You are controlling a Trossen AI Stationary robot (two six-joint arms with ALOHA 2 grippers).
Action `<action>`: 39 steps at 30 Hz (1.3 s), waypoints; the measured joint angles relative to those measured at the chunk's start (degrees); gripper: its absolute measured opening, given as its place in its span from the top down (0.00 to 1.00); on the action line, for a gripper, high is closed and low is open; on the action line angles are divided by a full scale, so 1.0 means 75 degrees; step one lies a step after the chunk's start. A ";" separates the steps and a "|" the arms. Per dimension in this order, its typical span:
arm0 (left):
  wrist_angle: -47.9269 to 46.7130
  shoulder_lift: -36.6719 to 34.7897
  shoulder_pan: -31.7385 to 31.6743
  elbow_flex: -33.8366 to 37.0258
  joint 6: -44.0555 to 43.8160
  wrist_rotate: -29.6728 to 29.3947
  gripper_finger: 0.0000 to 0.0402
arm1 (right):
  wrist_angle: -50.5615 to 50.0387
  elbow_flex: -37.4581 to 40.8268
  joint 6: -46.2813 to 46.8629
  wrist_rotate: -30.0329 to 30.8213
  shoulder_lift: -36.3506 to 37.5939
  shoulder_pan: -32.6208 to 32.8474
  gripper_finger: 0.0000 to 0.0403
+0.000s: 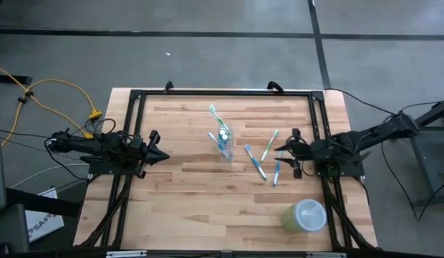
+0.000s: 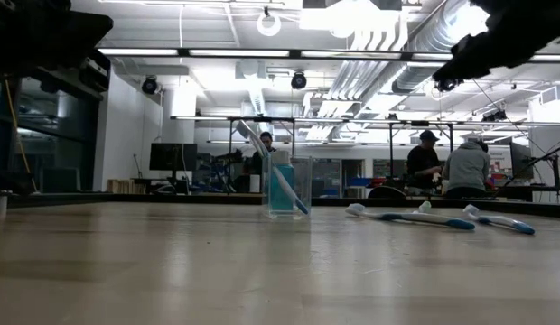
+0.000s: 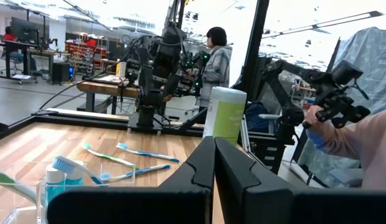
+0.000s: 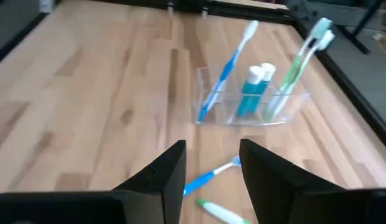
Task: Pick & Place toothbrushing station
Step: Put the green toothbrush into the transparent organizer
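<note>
Nearest the overhead camera, the right gripper (image 1: 285, 148) hangs at the table's three-o'clock edge, its two dark fingers (image 4: 165, 171) spread apart with nothing between them. Just at nine o'clock of it, three loose toothbrushes (image 1: 256, 162) lie flat on the pale, straight-grained wooden table (image 1: 186, 186): thin plastic sticks, two blue-handled and one green (image 1: 269, 145), with white heads. Near the table's middle stands the clear plastic cup (image 1: 223, 145), a small straight-walled holder, see-through and glossy. Inside it lean two green toothbrushes (image 4: 299, 62) and a blue toothbrush (image 4: 227, 68), bristle ends up, with two small tubes (image 4: 252, 87), blue-bodied with white caps, upright between them. At the table's nine-o'clock side the left gripper (image 1: 161, 156) waits, well apart from the cup, its fingers (image 3: 196, 168) pressed together on nothing. A pale green round container (image 1: 305, 216) with a whitish lid sits toward five o'clock.
</note>
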State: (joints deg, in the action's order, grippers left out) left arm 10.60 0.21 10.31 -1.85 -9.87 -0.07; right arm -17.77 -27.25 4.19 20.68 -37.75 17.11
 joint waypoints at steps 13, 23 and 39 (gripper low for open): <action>0.0000 0.0000 0.0000 0.0000 0.0000 0.0000 0.99 | -0.2001 -0.2162 -0.0604 -0.0608 -0.2209 -0.1527 0.65; 0.0002 0.0000 -0.0003 0.0000 0.0000 0.0002 0.99 | -0.3308 -0.2821 -0.2204 -0.1879 -0.3819 -0.2464 0.65; 0.0000 0.0001 -0.0001 0.0000 0.0000 0.0002 0.99 | -0.3830 -0.3599 -0.3947 -0.2241 -0.6251 -0.3436 0.65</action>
State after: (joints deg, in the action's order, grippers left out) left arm 10.60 0.22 10.29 -1.85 -9.87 -0.05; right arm -46.50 -54.24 -25.41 3.87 -84.63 -8.66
